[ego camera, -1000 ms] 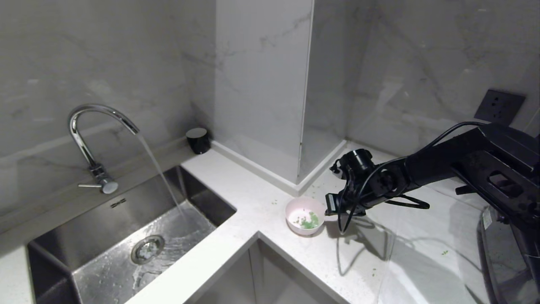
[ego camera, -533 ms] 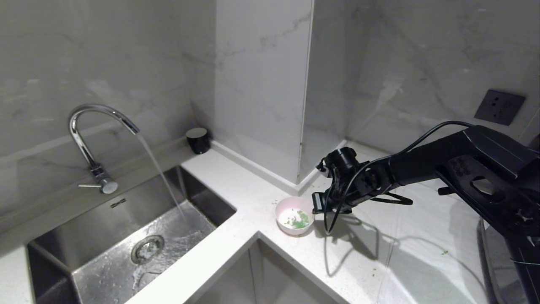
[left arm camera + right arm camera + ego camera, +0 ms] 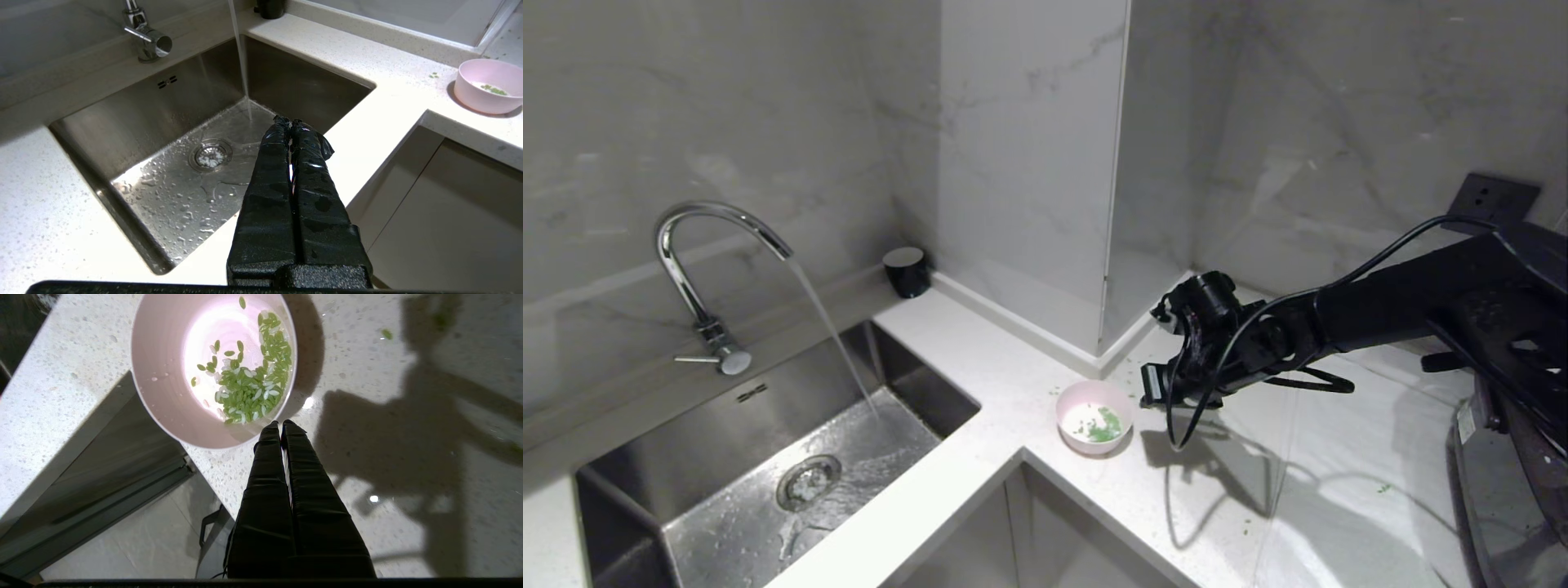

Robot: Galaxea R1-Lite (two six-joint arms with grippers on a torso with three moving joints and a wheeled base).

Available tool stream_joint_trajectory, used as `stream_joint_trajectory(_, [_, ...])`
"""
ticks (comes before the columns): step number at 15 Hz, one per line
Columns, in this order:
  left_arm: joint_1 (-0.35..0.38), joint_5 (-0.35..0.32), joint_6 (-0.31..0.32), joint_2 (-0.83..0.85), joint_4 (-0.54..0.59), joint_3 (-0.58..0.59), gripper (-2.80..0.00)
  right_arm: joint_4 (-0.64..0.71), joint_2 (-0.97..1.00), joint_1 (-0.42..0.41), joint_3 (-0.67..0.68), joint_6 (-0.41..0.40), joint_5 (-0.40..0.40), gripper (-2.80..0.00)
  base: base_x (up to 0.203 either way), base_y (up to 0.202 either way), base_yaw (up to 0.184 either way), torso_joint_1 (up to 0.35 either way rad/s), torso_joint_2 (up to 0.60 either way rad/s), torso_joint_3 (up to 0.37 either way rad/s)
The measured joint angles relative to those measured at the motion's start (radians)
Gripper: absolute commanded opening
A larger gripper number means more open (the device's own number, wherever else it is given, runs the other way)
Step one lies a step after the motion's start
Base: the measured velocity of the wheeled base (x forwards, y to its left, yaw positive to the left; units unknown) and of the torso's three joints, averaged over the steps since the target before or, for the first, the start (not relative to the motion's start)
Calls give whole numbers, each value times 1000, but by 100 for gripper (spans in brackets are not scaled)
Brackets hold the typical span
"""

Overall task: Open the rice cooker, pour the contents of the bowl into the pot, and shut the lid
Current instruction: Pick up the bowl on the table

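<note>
Pink bowl (image 3: 212,371) is sitting at your R gripper's (image 3: 280,424) 11 o'clock; fingers pressed together, empty. Only R wrist cam is showing green contents (image 3: 249,388) clearly.

The bowl (image 3: 1094,416) has slid leftward; the right gripper (image 3: 1150,384) has risen beside it.

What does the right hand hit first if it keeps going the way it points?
Most likely the bowl: the shut right hand points at its near rim, just short of it in the right wrist view. It sits above the counter, so it could pass over the rim.
</note>
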Motion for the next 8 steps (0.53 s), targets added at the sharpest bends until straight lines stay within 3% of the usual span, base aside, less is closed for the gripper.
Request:
stream_joint_trajectory(4, [0,1,-21,0,0,0,-280,-3,-218,-48,144,-23,-57,-280,0,0,0,0,0,0])
stream_joint_trajectory(8, [0,1,-19,0,0,0,-280,-3,-494,-74,296,-40,-165,-280,0,0,0,0,0,0])
